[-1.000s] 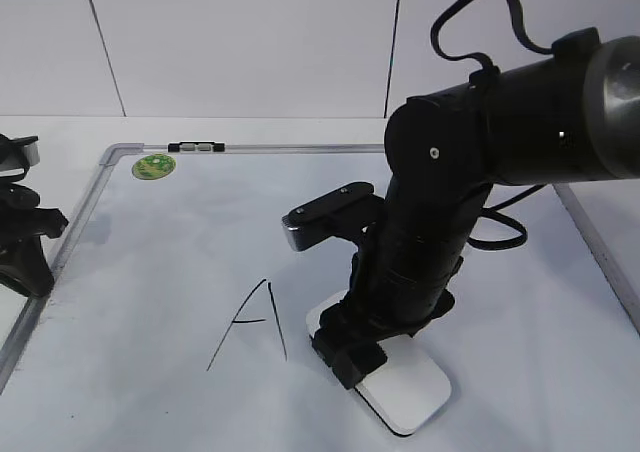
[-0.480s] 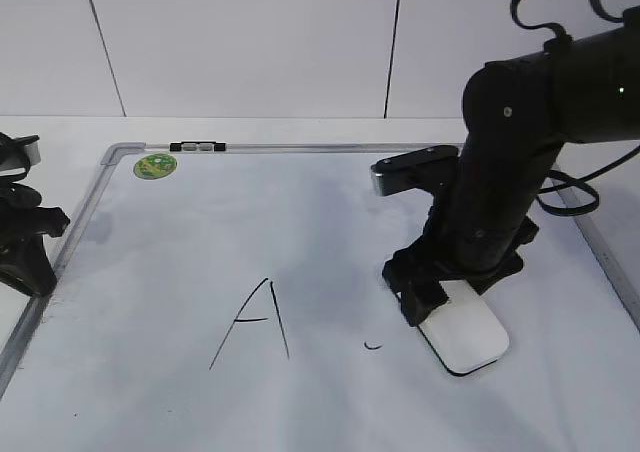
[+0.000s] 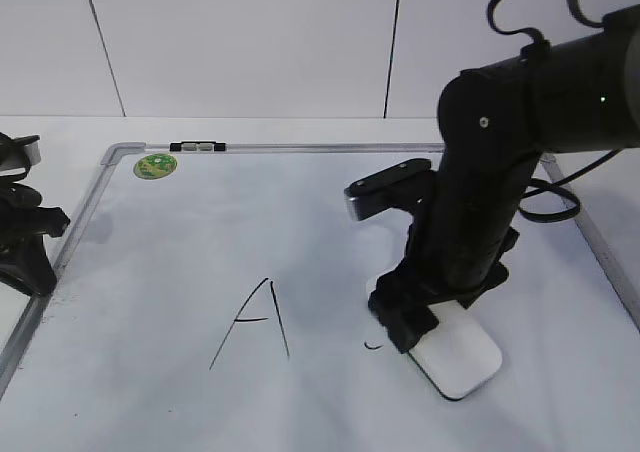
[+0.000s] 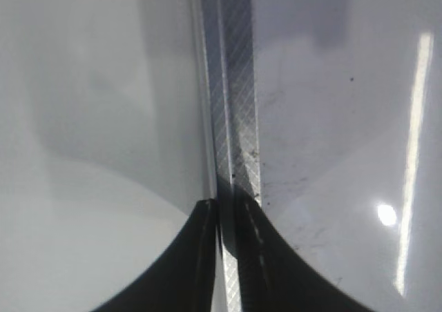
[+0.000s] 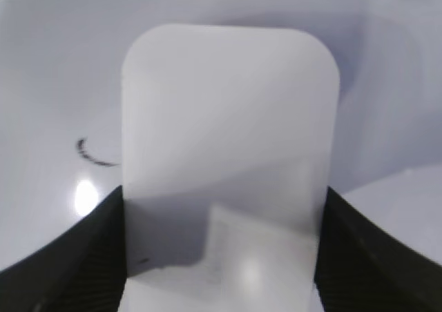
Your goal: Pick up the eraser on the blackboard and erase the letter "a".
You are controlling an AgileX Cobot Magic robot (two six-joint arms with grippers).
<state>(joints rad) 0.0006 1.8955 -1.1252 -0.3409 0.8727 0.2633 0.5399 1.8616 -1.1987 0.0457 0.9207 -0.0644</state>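
The white eraser [image 3: 462,362] lies flat on the blackboard [image 3: 200,232], held by my right gripper [image 3: 420,324], whose jaws are shut on its two long sides. In the right wrist view the eraser [image 5: 228,132] fills the middle between the black fingers [image 5: 65,257]. Of the letter "a" only a short curved black stroke [image 3: 372,346] shows, just left of the eraser; it also shows in the right wrist view [image 5: 93,157]. My left gripper [image 3: 30,247] rests at the board's left edge, shut and empty [image 4: 224,212] over the grey frame [image 4: 235,119].
A tall capital "A" [image 3: 250,322] is drawn left of the stroke. A round green sticker [image 3: 154,165] sits at the board's far left corner, next to a small clip [image 3: 196,147] on the frame. The board's right frame edge [image 3: 600,252] runs behind my right arm.
My right gripper slid the eraser to the right across where the "a" was, leaving a short curved stroke, then came back a little left toward it. The left arm has not moved.
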